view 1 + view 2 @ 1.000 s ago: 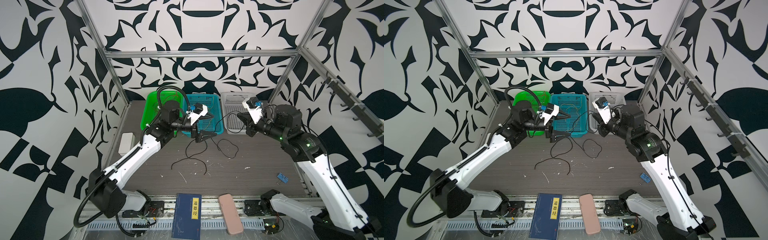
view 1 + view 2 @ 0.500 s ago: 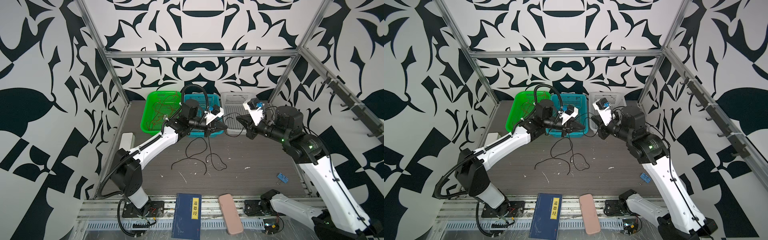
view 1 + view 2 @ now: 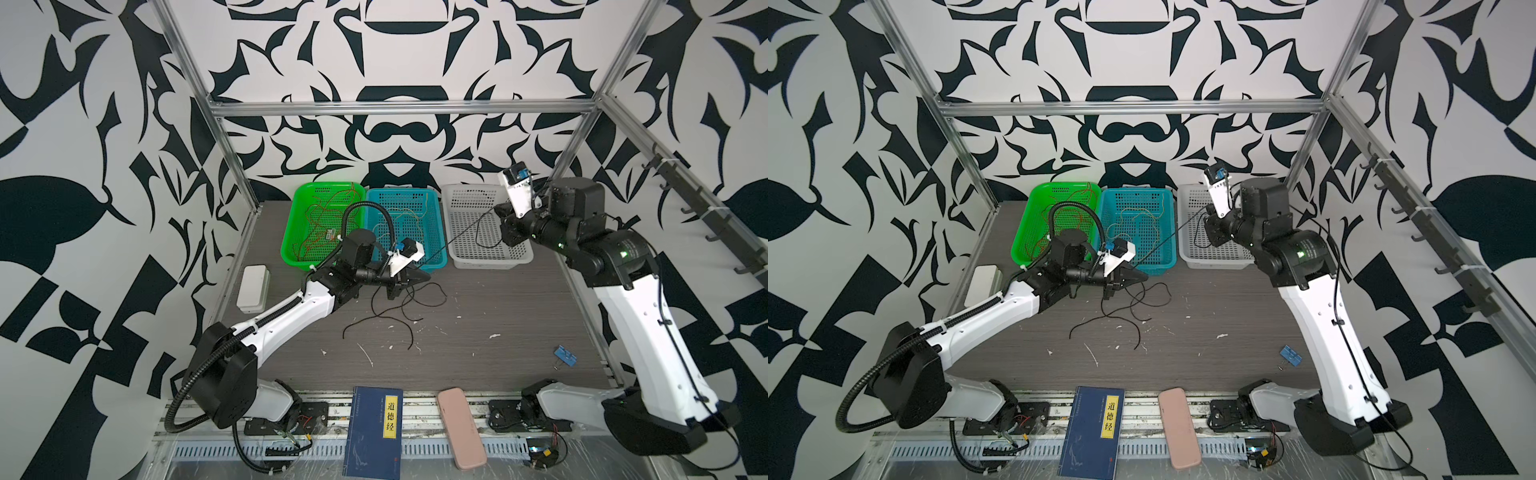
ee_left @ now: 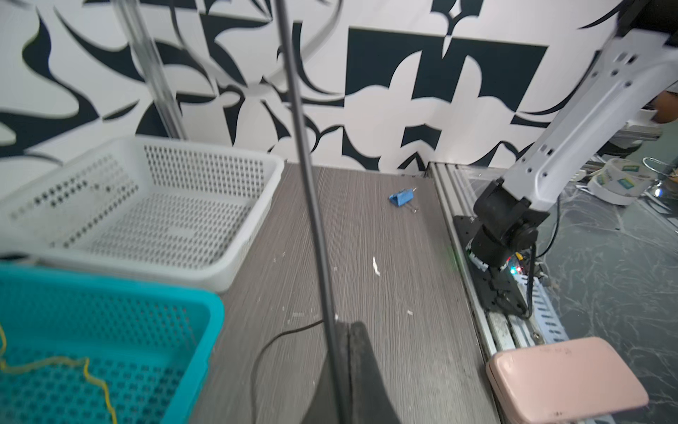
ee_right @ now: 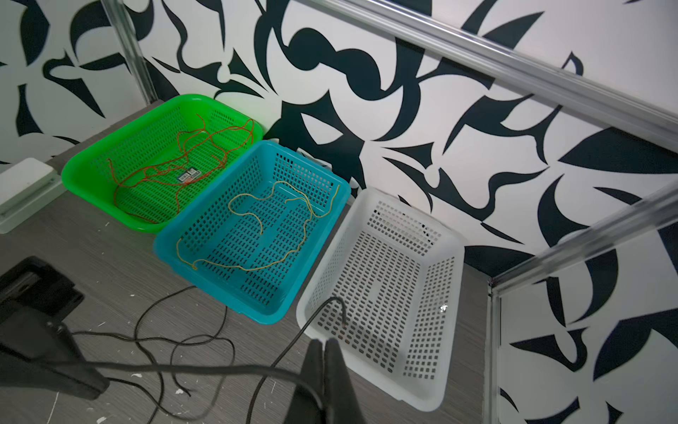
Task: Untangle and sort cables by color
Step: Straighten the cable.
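The left end effector (image 3: 424,276) sits low over the desk (image 3: 519,332), just in front of the blue basket (image 3: 399,190). Its two fingers are pressed together on a black cable (image 4: 312,205). In the left wrist view that cable comes out from between the closed fingertips (image 4: 357,341) and runs straight away from them. The right end effector (image 3: 500,212) is raised above the white basket (image 3: 490,262), with its jaws likewise squeezed shut on the same black strand. In both top views the strand stretches in a nearly straight line from one end effector to the other, passing over the blue basket's near corner on the side next to the white basket. In the right wrist view a short free end of the strand curls out beyond the right fingers (image 5: 335,363) and hangs over the white basket; whether it touches the mesh floor cannot be told. The remaining black cables (image 3: 1113,316) lie in loose, overlapping loops on the desk, under and just in front of the left end effector, and trail toward the middle of the desk. Red cables (image 5: 172,172) lie curled inside the green basket (image 5: 71,181), which stands touching the blue basket on its far side from the white one. Pale yellow cables (image 5: 249,270) wind across the floor of the blue basket.
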Action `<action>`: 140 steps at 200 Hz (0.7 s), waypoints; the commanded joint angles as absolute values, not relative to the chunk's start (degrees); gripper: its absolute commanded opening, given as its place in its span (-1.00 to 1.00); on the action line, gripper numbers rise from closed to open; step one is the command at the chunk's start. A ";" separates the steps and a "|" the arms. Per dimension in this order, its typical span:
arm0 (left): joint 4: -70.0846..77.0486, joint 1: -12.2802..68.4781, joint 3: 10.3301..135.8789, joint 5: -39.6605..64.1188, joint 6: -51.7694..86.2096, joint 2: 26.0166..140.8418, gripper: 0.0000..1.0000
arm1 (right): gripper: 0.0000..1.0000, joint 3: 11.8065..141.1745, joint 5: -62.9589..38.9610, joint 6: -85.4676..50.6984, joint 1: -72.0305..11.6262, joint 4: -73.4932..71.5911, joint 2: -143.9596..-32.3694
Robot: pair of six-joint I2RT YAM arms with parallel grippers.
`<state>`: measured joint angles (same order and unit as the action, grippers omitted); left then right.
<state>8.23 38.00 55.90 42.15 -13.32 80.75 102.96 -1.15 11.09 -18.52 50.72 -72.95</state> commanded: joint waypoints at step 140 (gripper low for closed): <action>20.12 17.14 35.35 33.94 -4.41 77.43 -1.00 | -1.00 143.54 22.48 14.51 -2.81 43.38 -83.77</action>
<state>27.07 21.50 39.62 38.54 -7.66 75.22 136.27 2.96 14.46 -7.84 63.99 -87.48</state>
